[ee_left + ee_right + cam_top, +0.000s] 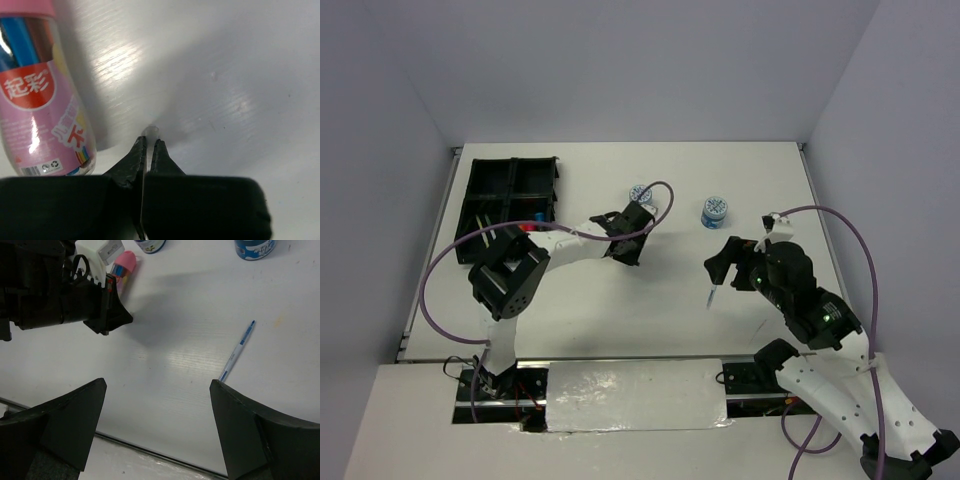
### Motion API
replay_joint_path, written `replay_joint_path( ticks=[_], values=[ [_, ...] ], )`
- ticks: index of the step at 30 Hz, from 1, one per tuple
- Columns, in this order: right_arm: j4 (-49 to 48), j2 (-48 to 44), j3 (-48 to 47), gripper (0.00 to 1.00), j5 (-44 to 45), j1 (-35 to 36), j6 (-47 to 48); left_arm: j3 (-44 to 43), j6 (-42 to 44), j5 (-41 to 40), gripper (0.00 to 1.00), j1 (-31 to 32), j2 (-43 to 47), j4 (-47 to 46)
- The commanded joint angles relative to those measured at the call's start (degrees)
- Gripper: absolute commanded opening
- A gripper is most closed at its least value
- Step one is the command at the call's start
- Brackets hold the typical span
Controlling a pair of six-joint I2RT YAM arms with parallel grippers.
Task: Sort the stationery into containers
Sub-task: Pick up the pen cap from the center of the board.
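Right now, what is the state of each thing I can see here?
left gripper: jaws shut
right gripper: jaws open, empty
pink tube: lying flat, cap on
blue pen: lying flat, unsorted
left tub: upright, unsorted
right tub: upright, unsorted
organiser tray: partly filled

The table (235, 65) is finished smooth, white and faintly glossy; the tube (42, 110), at left, is wrapped in shiny printed plastic.

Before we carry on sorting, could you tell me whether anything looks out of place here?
The left gripper is shut with the pink tube lying beside it, not between its jaws. It may be a missed grasp.
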State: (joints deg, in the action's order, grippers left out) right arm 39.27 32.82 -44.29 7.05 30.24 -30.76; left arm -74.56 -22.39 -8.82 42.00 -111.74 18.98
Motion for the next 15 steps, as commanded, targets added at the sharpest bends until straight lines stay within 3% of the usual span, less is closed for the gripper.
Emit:
replay_joint_path(
  ticks=[1, 3, 7, 9, 11, 12, 15],
  values=[
    [-0.9, -0.7, -1.2, 0.92, 0.2, 0.1, 0.9, -0.7, 5.8, 5.2, 0.0, 1.5, 0.1, 0.6],
    [-1.1, -0.8, -1.4, 0.92, 0.3, 0.0, 1.7, -1.6, 10.2, 10.5, 0.0, 2.6, -0.1, 1.3],
    [-2.1, -0.3, -1.5, 0.92, 0.2, 0.0, 3.0, -2.0, 31.0, 25.3, 0.0, 5.2, -0.2, 1.6],
    [-2.3, 0.2, -1.7, 0.92, -0.9, 0.1, 3.8, -5.0, 37.2, 33.1, 0.0, 5.2, -1.4, 3.6],
    [-2.2, 0.4, -1.8, 0.92, -1.3, 0.0, 4.3, -8.6, 47.3, 36.1, 0.04, 5.2, -3.4, 11.4],
    [-1.8, 0.2, -1.9, 0.92, -1.2, 0.0, 4.6, -12.7, 49.1, 35.8, 0.04, 5.2, -6.1, 13.7],
    [-1.8, -0.9, -1.8, 0.92, -0.9, 0.0, 5.2, -13.4, 55.1, 31.5, 0.0, 6.5, -8.9, 17.0]
  ],
)
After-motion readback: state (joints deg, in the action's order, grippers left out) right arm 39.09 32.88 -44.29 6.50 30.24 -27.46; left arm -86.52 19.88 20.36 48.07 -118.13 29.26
